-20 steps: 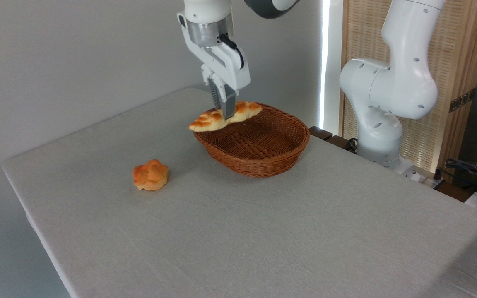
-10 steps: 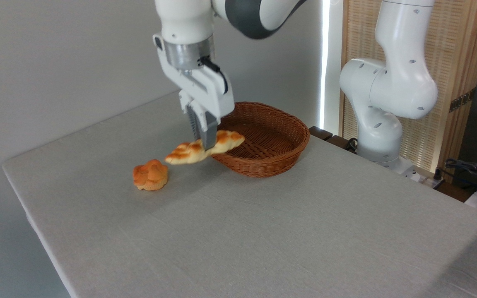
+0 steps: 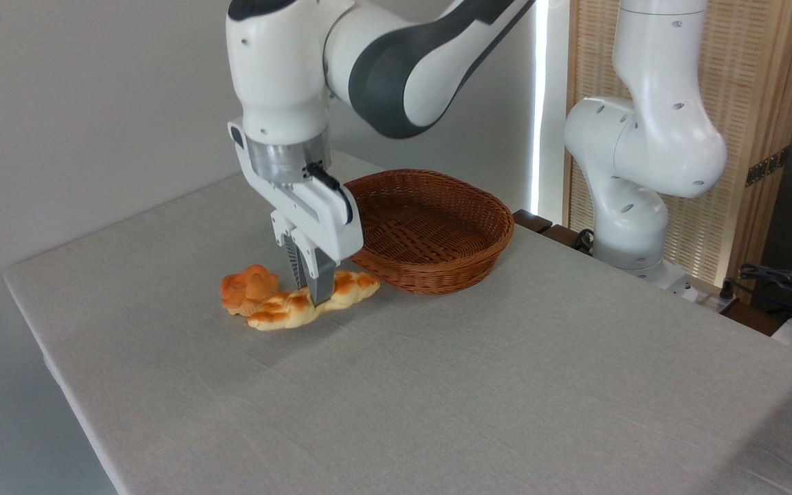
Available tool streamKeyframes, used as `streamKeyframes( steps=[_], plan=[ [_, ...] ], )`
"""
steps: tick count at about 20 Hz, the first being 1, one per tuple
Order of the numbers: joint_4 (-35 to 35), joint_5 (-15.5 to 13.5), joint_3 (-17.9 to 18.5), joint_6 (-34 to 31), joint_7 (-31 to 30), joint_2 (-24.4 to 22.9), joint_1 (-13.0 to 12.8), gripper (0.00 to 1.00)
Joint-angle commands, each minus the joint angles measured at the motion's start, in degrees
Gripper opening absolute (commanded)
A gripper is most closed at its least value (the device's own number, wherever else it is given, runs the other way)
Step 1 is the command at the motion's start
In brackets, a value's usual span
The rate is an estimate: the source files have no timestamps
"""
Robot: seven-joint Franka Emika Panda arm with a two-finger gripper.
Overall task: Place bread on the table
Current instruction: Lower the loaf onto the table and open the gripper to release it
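Bread (image 3: 313, 305) held just above the table (image 3: 437, 385), clear of the basket (image 3: 430, 230)

Half a second ago the loaf hung in the air by the basket's rim; now it hangs a little above the grey top, left of the basket; the gripper (image 3: 315, 297) has come down with it, fingers pinching its middle; its left end overlaps the small round bun (image 3: 248, 289) in view; arm base (image 3: 633, 185) stands behind the table's far right edge.
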Motion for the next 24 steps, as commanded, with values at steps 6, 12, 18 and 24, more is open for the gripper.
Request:
streamKeyframes(
  steps=[6,12,18,24],
  plan=[
    [1.1,0.5,-0.3,1.1,-0.1,2.9,-0.7,0.67],
    [1.2,0.6,-0.4,1.1,-0.1,2.9,-0.7,1.00],
    [1.2,0.5,-0.4,1.0,-0.2,3.0,-0.7,1.00],
    [1.2,0.2,-0.4,0.9,-0.3,3.0,-0.8,1.00]
  ],
)
